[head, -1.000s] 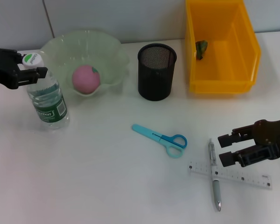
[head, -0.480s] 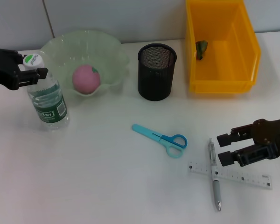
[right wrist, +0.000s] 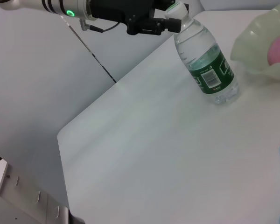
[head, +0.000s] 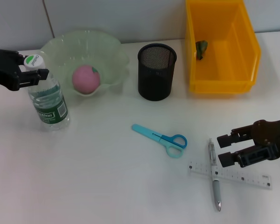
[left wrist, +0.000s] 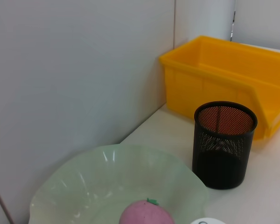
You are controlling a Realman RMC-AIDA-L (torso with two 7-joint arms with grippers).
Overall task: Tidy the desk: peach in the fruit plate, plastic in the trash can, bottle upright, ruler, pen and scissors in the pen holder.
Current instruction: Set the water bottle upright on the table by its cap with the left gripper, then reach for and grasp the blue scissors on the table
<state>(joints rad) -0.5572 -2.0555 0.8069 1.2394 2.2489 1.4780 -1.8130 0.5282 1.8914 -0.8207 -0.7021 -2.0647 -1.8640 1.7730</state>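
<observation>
Head view: left hand [head: 31,71] seemingly clenched on upright bottle [head: 47,102]; right hand [head: 226,149] released.

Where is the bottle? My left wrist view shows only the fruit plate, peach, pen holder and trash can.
Observer: The bottle stands upright on the desk beside the fruit plate, with the left hand at its cap.
Operator: What must go into the pen holder?
Observer: The scissors, pen and ruler lie on the desk; the pen crosses the ruler.
Operator: And the right hand?
Observer: It is open, close to that pen.
</observation>
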